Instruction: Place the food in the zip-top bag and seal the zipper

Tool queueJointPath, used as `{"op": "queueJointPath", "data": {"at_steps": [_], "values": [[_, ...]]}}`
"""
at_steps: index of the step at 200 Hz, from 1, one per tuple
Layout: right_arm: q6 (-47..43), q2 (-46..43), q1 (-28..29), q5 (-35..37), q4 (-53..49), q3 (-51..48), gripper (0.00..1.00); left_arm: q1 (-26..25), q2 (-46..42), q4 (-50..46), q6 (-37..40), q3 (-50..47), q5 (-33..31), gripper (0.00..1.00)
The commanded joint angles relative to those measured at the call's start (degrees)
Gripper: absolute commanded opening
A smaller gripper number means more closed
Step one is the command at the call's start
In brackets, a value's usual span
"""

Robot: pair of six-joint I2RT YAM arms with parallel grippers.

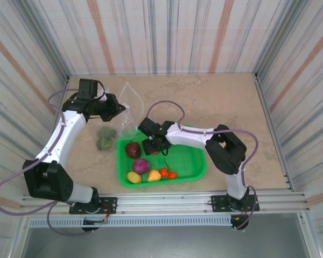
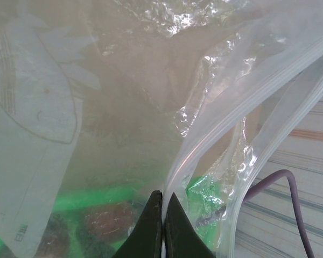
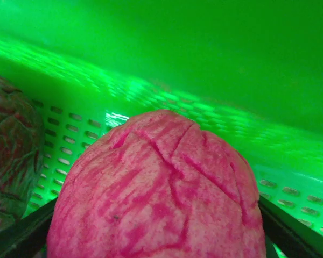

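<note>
Wide-open table (image 1: 231, 102) at two o'clock of the basket (image 1: 189, 159). Zip-top bag (image 1: 129, 105) and green vegetable (image 1: 105, 138) crowd ten o'clock.

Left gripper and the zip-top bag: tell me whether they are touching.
Touching. In the left wrist view the left gripper is pinched shut on an edge of the zip-top bag.

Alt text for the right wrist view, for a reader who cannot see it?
A pink toy fruit sits close to the camera, between the open jaws of the right gripper, whose dark fingers show at the bottom corners. Behind it run the slotted floor and wall of the green basket, and a dark red toy fruit shows at the left edge.
</note>
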Motion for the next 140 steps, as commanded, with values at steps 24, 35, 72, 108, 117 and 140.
{"op": "queueJointPath", "data": {"at_steps": [24, 35, 72, 108, 117, 140], "values": [[-0.77, -5.87, -0.43, 2.49, -0.78, -2.61, 0.68, -0.49, -0.82, 0.60, 0.54, -0.35, 1.17, 0.00], [-0.81, -8.48, -0.86, 2.61, -1.19, -3.68, 0.68, -0.89, -0.32, 1.02, 0.52, 0.15, 1.64, 0.00], [-2.18, -20.78, -1.70, 3.72, -6.00, -6.68, 0.68, -2.91, 1.09, 1.95, 2.98, 3.89, 3.32, 0.00], [-2.25, -31.38, -3.24, 3.30, -11.25, -4.15, 0.66, -3.12, 0.41, 2.49, 3.45, 4.82, 4.48, 0.00], [-2.68, -32.88, -3.59, 2.43, -11.99, -2.14, 0.66, -3.11, -0.01, 1.94, 3.82, 4.87, 4.12, 0.00], [-4.02, -32.76, -5.05, -2.76, -11.29, 5.42, 0.66, -3.04, 0.30, -1.45, 5.57, 6.06, 4.17, 0.00]]}}
